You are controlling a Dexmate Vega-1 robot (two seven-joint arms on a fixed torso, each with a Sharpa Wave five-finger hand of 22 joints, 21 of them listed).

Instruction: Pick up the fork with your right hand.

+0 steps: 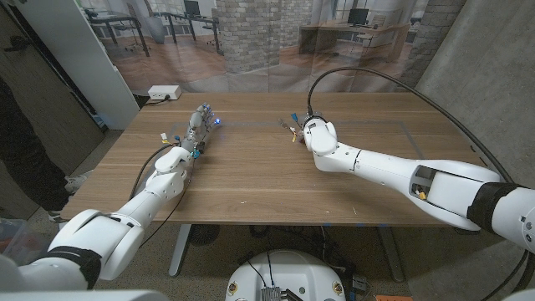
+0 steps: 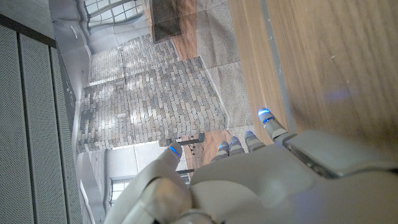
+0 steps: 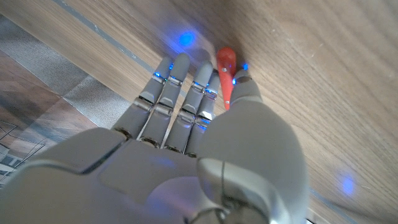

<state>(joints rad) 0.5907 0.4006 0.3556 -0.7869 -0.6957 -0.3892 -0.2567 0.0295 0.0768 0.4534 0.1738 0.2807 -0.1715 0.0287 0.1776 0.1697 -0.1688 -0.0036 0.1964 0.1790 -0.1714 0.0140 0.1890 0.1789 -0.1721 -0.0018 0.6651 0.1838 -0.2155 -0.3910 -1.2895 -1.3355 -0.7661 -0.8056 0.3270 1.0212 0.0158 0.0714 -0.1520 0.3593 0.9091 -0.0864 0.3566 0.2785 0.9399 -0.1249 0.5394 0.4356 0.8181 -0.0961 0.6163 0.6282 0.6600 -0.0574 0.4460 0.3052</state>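
Right robot hand (image 3: 186, 118) over one red-handled fork (image 3: 226, 74) on table (image 1: 251, 176)

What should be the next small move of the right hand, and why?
Probably close the fingers on the fork's red handle and lift slightly. The right hand is already over it on the table, the handle showing between thumb and fingers, but a firm grip is not evident.

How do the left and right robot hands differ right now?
The right robot hand is down at the fork, fingers nearly straight, its red handle between thumb and index finger; the left robot hand holds nothing, with its fingers extended. The right one sits near the table's middle far side, the left one toward the left side. Both are white with blue-lit fingertips and low over the wood.
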